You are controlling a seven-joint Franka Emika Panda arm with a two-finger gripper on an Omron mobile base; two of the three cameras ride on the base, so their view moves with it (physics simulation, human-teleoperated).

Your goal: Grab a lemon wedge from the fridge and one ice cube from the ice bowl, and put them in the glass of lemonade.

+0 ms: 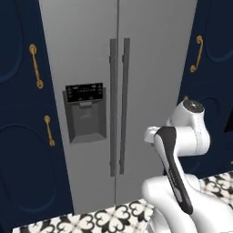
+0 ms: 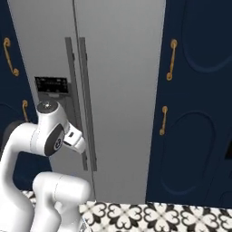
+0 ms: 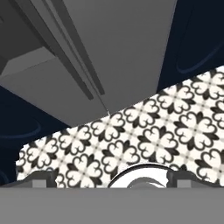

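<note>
The fridge (image 1: 91,54) is a tall grey steel one with both doors shut. Two long dark handles (image 1: 118,104) run down its middle, and a dark dispenser panel (image 1: 85,111) sits in the left door. It stands straight ahead in the right base view as well (image 2: 122,68). My white arm is folded up close in front of the doors. In the hand view my gripper (image 3: 111,178) is open, its fingertips (image 3: 41,177) wide apart with nothing between them, looking down at the fridge's foot (image 3: 122,43) and the floor. The lemon wedge, the ice bowl and the glass of lemonade are out of view.
Navy cabinets (image 1: 18,136) with gold handles (image 1: 35,66) flank the fridge on the left and on the right (image 2: 199,113). A black-and-white patterned tile floor (image 1: 104,218) runs along the fridge's base (image 3: 175,127).
</note>
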